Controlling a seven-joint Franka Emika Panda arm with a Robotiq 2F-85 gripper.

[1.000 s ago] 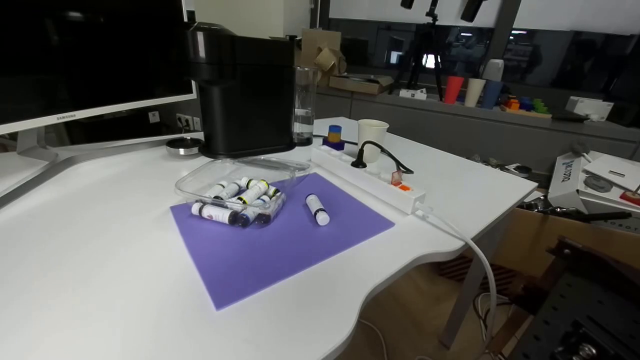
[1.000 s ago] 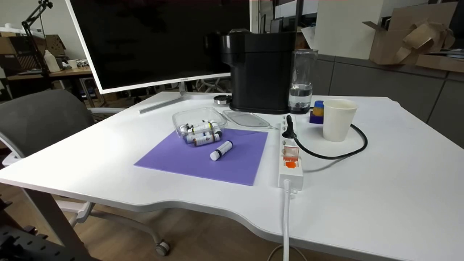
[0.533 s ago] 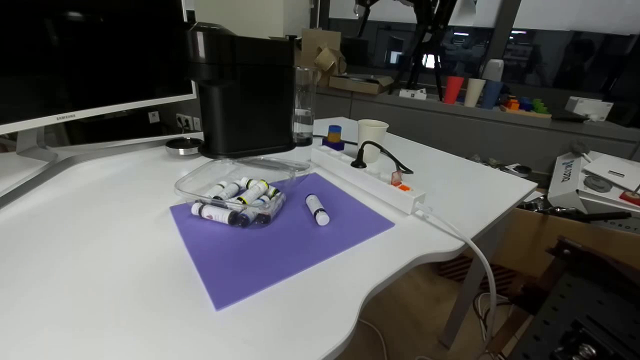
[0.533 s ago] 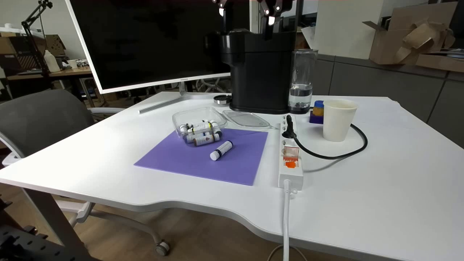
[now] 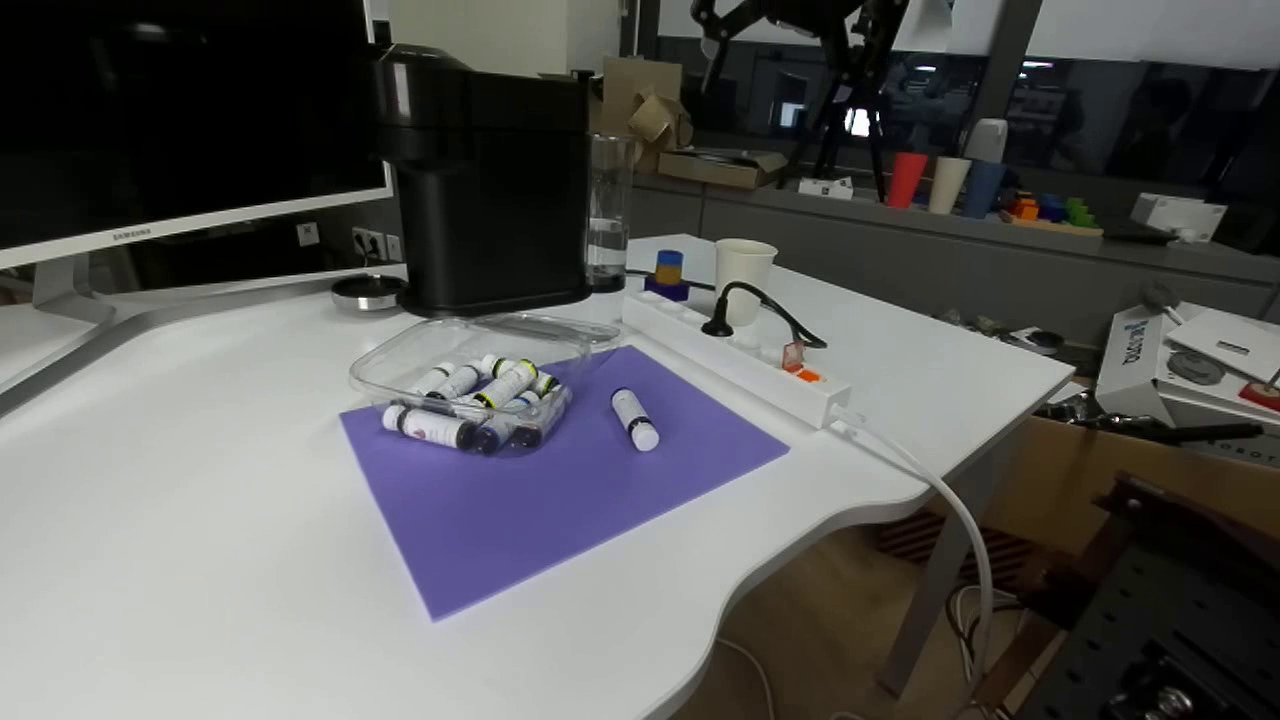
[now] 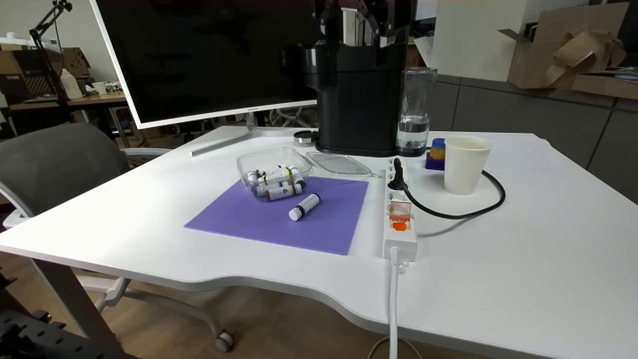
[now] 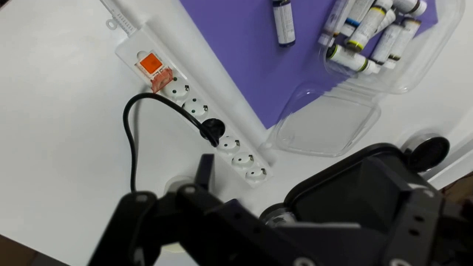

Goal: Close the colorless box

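The colorless box (image 7: 428,70) is a clear plastic tub on the edge of a purple mat, full of white cylinders with dark caps. Its clear lid (image 7: 325,123) lies folded back flat on the table, seemingly joined along one side. In both exterior views the tub (image 5: 366,374) stands upright with the lid (image 6: 340,163) towards the power strip. My gripper (image 7: 296,173) is open, with wide-apart fingers and nothing held between them. High above the table, the gripper (image 6: 357,47) appears in front of the black appliance, well clear of the box.
A white power strip (image 7: 236,147) with a black plug runs beside the lid. The tall black appliance (image 6: 361,99) and its water tank (image 6: 413,119) stand behind. A paper cup (image 6: 466,164) is beyond the strip. One loose cylinder (image 6: 304,207) lies on the purple mat (image 6: 279,227).
My gripper has come down into both exterior views from above, and lately shifted a little lower. The box, its lid and the cylinders have not moved.
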